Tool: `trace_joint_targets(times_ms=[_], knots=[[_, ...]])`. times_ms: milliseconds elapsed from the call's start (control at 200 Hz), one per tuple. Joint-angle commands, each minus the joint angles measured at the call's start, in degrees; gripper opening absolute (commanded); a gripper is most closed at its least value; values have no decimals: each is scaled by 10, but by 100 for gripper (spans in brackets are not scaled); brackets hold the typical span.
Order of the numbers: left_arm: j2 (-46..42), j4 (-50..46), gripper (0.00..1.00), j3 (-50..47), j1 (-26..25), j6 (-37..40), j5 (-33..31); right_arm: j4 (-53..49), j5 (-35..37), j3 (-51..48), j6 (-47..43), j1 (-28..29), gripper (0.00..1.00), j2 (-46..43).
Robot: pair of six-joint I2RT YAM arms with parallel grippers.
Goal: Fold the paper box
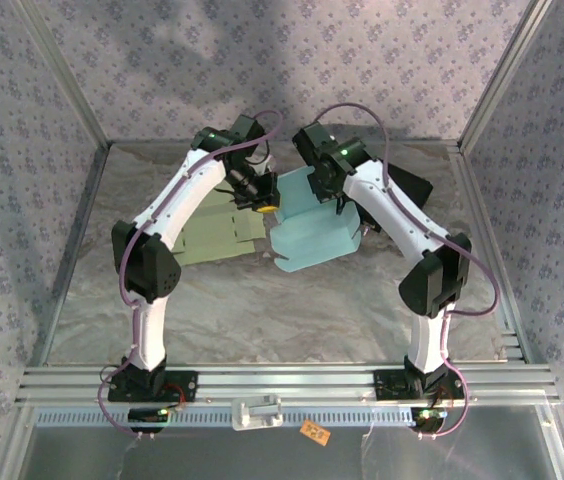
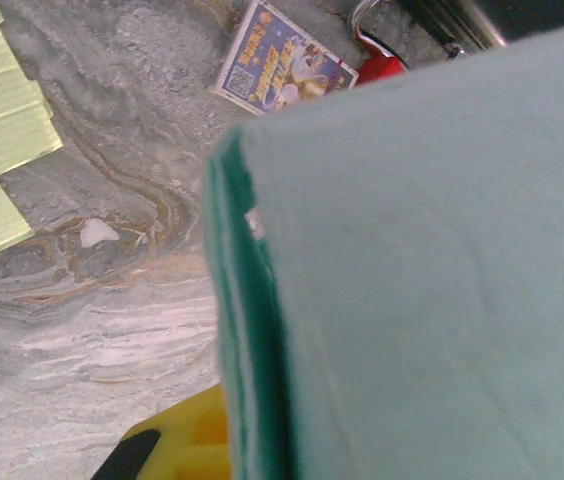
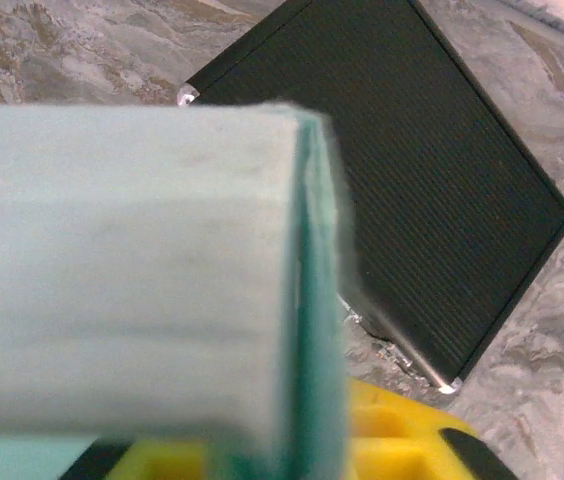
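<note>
The teal paper box [image 1: 310, 232] is held partly folded above the table's middle, its walls raised. My left gripper [image 1: 262, 207] is at the box's left wall and is shut on that wall. In the left wrist view the wall's dark teal edge [image 2: 252, 330] runs down between the jaws, with one yellow finger [image 2: 177, 440] showing to its left. My right gripper [image 1: 346, 207] is closing on the box's right wall. In the right wrist view the folded wall [image 3: 142, 270] stands edge-on between yellow fingers [image 3: 402, 430].
A flat light green paper sheet [image 1: 217, 235] lies left of the box, under the left arm. A black ribbed pad [image 3: 412, 170] lies at the back right. A printed card [image 2: 282, 70] and a red item [image 2: 382, 65] lie behind the box. Metal frame rails border the table.
</note>
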Motion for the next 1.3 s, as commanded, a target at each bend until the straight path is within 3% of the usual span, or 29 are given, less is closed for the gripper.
trace_joint_targets(times_ms=[0,270,385,884,1294], knots=[[-7,-4,0,16,-3,2,11,-10,-14,4,5,0,0,-11],[-34,56,2,-50,-5,-1,-30,0,-20,-46,60,14,0,-23],[-63,127,8,-135,-5,-5,-29,33,-42,-102,87,21,0,-43],[-106,329,2,-439,-7,-25,-56,145,-81,-292,174,59,0,-58],[-109,454,13,-523,1,-51,-58,146,-101,-309,176,54,0,-44]])
